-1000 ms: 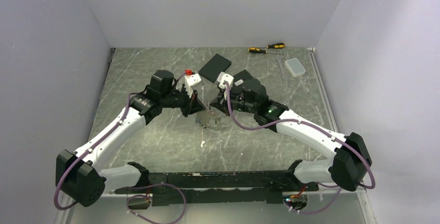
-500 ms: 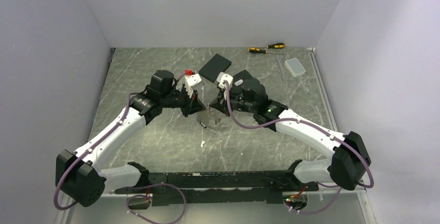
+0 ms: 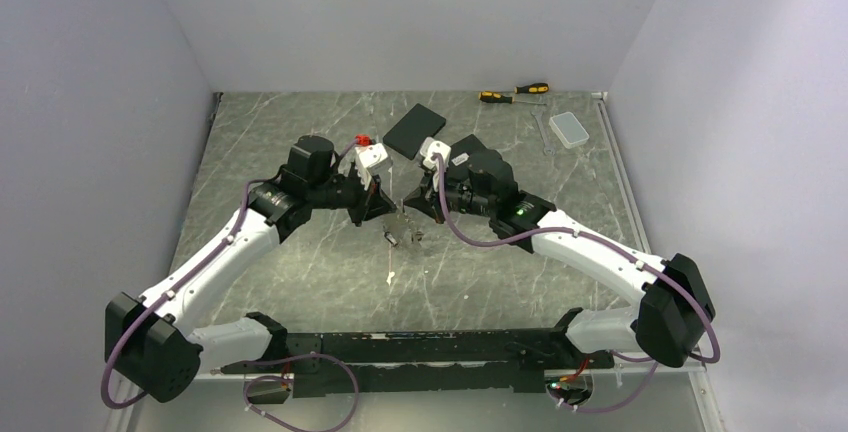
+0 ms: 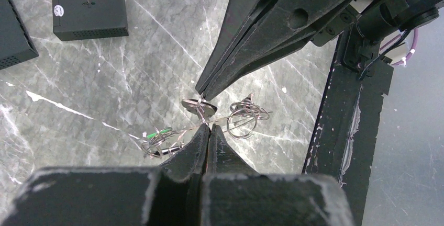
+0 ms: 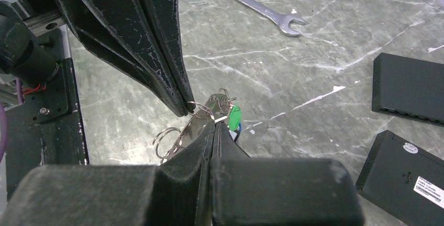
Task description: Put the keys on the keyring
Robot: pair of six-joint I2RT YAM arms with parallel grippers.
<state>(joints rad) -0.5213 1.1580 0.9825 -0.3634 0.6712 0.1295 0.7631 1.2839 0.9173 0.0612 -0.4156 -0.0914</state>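
My left gripper [image 3: 391, 214] and right gripper [image 3: 405, 206] meet tip to tip above mid-table, both shut. From the left wrist, my own fingertips [image 4: 208, 127] pinch the thin grey wire of the keyring [image 4: 246, 115], which runs sideways past them. The right fingers [image 4: 246, 37] come down from above and nip a silver key head [image 4: 199, 105]. Small split rings [image 4: 242, 123] and a green-headed key [image 4: 158, 132] hang on the wire. From the right wrist, the right gripper [image 5: 213, 123] sits beside the green key head [image 5: 234, 116], with the left fingers [image 5: 157, 43] opposite. The bundle of keys [image 3: 404, 233] dangles below both tips.
Two yellow-and-black screwdrivers [image 3: 513, 92], a clear plastic box [image 3: 571, 129] and a wrench [image 3: 541, 130] lie at the back right. A black box [image 3: 416, 130] lies just beyond the grippers. A small whitish piece [image 3: 390, 275] rests on the marble nearer the bases.
Both arms have stayed in place, still tip to tip. The hanging bundle looks more bunched than a second ago. Both grippers stayed shut.
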